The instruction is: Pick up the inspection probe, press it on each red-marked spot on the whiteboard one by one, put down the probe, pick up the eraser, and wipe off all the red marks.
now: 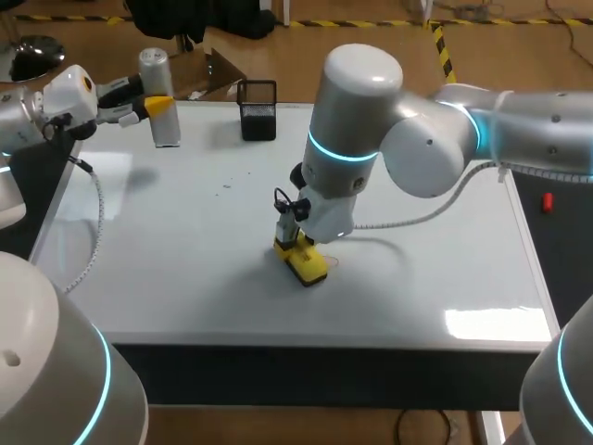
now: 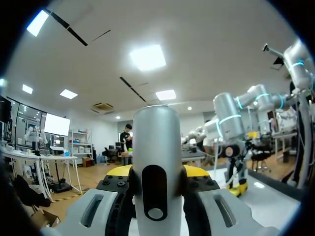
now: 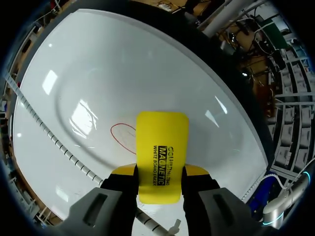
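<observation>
The right tool (image 3: 160,172) squeezes the yellow eraser (image 3: 162,142) flat on the whiteboard (image 3: 123,64), and the red mark (image 3: 123,136) touches the eraser's long side, so I think the wipe should go sideways; far from the eraser, the left tool (image 2: 156,173) grips the probe (image 2: 156,142).

bright, even light from ceiling panels (image 2: 147,57). the glossy whiteboard (image 1: 185,278) throws white glare at the head view's lower right and left edge; a soft shadow lies beside the right arm (image 1: 357,111).
</observation>
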Available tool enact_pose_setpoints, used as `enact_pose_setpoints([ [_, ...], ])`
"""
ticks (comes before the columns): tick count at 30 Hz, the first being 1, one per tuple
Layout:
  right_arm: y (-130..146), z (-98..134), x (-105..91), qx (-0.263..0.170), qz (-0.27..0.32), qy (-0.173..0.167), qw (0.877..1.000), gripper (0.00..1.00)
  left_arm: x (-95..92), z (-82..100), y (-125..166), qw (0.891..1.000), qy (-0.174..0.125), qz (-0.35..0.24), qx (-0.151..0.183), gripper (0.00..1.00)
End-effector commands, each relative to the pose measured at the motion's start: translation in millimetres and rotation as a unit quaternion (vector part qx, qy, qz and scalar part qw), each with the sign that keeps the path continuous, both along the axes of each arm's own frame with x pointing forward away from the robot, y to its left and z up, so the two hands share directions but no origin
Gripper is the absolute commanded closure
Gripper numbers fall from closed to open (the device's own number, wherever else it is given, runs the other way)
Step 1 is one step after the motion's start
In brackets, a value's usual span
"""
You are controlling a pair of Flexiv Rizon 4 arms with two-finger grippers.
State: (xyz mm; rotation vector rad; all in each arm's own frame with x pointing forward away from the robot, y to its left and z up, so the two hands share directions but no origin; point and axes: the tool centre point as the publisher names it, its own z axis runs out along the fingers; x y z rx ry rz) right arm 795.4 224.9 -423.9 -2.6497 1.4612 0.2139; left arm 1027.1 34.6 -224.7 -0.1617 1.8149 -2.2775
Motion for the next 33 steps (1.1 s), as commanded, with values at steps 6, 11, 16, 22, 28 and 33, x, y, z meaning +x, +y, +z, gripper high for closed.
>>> enact_pose_setpoints([
  [6, -14, -13, -3.5, 0.002, -0.011, 0.005, 1.0, 1.0, -0.3, 1.6, 0, 1.0, 0.0, 0.0, 0.001, 1.0],
  [11, -21, -19, -1.5, 0.001, -0.02, 0.008, 1.0, 1.0, -0.3, 1.6, 0, 1.0, 0.0, 0.0, 0.001, 1.0],
  [16, -34, -23, 1.2, -0.003, -0.037, 0.007, 0.999, 1.0, -0.3, 1.6, 0, 1.0, 0.0, 0.0, 0.001, 1.0],
  [22, -57, -26, 5.3, -0.017, -0.059, 0.004, 0.998, 1.0, -0.3, 1.6, 0, 1.0, 0.0, 0.0, 0.001, 1.0],
  [28, -75, -28, 8.7, -0.025, -0.079, 0.001, 0.997, 1.0, -0.3, 1.6, 0, 1.0, 0.0, 0.0, 0.001, 1.0],
  [33, -85, -28, 11.3, -0.029, -0.089, -0.001, 0.996, 1.0, -0.3, 1.6, 0, 1.0, 0.0, 0.0, 0.001, 1.0],
])
